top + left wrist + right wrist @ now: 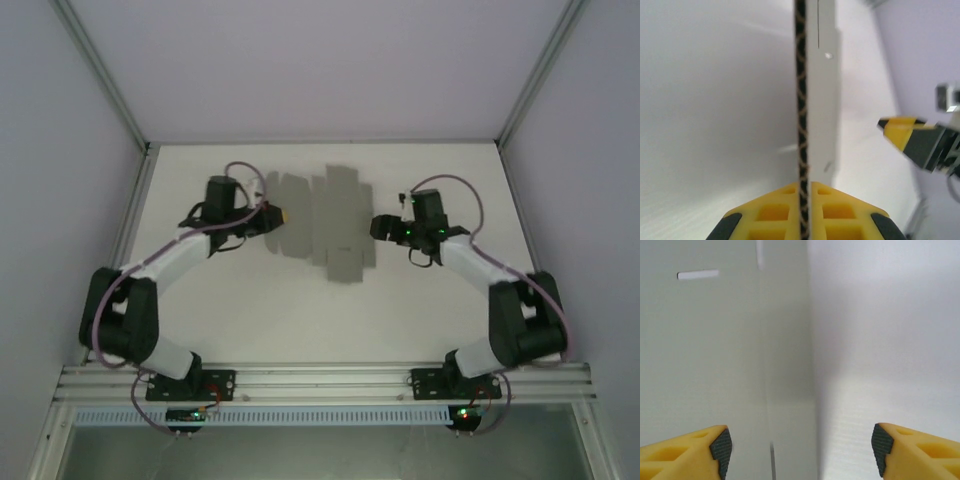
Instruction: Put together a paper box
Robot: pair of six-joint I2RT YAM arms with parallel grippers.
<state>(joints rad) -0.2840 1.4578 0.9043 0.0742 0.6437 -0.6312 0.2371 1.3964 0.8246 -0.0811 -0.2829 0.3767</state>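
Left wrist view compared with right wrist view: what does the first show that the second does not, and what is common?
Left wrist view: the left gripper is shut on the paper box, seen edge-on with its corrugated edge running up the picture; a yellow finger of the other arm is at the right. Right wrist view: the right gripper is open, the sheet's edge between its fingers, and a narrow slot shows in the card's flat face, beside the white table. Both: the grey card and yellow fingers.
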